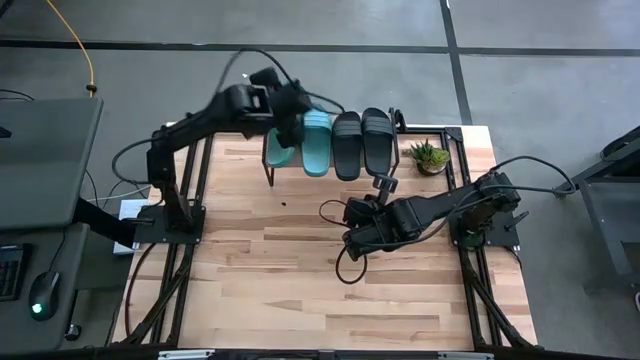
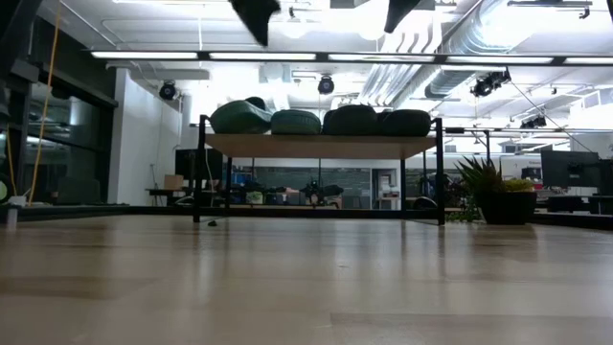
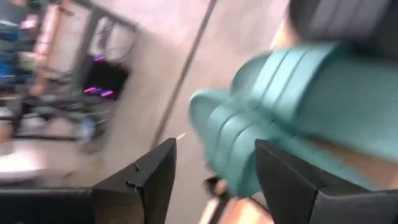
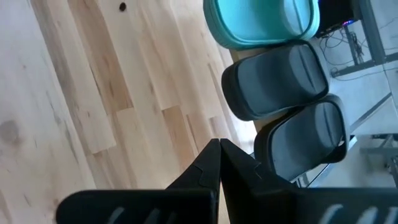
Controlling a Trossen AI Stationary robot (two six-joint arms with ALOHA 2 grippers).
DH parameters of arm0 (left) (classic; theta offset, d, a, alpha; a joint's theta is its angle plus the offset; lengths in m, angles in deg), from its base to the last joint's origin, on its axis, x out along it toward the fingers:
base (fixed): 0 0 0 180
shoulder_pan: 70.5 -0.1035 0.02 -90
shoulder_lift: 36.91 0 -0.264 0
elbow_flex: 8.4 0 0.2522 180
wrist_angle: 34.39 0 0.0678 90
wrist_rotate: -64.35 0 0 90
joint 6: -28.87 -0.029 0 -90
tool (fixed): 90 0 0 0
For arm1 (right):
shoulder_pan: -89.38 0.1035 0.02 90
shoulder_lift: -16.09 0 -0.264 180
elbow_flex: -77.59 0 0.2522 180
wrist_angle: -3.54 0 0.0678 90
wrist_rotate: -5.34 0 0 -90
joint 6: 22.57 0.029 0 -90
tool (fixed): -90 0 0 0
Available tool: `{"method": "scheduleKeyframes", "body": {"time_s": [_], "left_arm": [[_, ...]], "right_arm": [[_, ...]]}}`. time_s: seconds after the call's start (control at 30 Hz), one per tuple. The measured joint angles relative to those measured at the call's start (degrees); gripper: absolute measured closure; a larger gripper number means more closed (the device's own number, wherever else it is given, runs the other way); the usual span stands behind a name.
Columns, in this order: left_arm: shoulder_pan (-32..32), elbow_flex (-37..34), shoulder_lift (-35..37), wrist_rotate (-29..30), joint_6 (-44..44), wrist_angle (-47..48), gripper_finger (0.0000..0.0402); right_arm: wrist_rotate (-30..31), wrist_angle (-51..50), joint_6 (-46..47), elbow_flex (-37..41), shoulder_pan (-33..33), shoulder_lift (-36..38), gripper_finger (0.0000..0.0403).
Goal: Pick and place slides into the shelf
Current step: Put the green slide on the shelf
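Resting on the shelf (image 1: 275,160): four slides in a row across the light plank top, at the far edge of the wooden table (image 1: 300,280).

- First teal slide (image 1: 281,148), at the shelf's left end: partly hidden in the high view by the left arm. In the left wrist view its ribbed strap (image 3: 249,134) lies just beyond the two dark fingers (image 3: 152,180).
- Second teal slide (image 1: 316,143): beside the first, heel overhanging the near edge of the plank.
- First black slide (image 1: 346,145) and second black slide (image 1: 377,140): side by side at the shelf's right end, also overhanging toward the table's middle.

Left gripper (image 1: 287,118): reaches over the shelf's left end, above the first teal slide. Its fingers stand apart with a clear gap, and nothing is clamped between them; whether they touch the slide cannot be told.

Right gripper (image 1: 384,184): waits over the table just in front of the black slides, fingers pressed together on nothing. Its wrist view shows the closed tips (image 4: 219,149) pointing at the heels of the black pair.

Potted plant (image 1: 430,156): stands on the table just right of the shelf.

Low view: all four slides sit on top of the plank, and both grippers show only as dark tips at the upper edge.
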Motion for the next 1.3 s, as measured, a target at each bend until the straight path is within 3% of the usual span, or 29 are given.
{"method": "scheduleKeyframes", "body": {"time_s": [0.1,0.2,0.47,0.77,0.93,1.3], "left_arm": [[0.0,6.5,0.0,-6.1,1.6,1.1,0.0212],[0.0,10.9,0.1,-8.3,2.6,1.0,0.0226],[0.0,8.0,6.6,-13.1,4.7,-0.4,0.0283],[0.0,7.9,12.4,-22.7,5.3,0.7,0.0395],[0.0,7.9,15.5,-24.9,6.1,1.3,0.0382],[0.0,7.9,16.8,-32.3,6.1,1.6,0.0397]], "right_arm": [[0.3,1.6,-2.4,0.0,-0.8,0.0,0.0403],[0.3,4.7,-6.3,0.0,-2.4,0.0,0.0403],[-4.9,17.2,-20.6,0.0,-10.2,0.0,0.0403],[-20.5,34.0,-34.9,0.0,-21.1,0.0,0.0403],[-25.6,39.2,-37.5,0.0,-26.1,0.0,0.0403],[-38.9,49.9,-40.0,0.0,-34.7,-1.6,0.0403]]}}
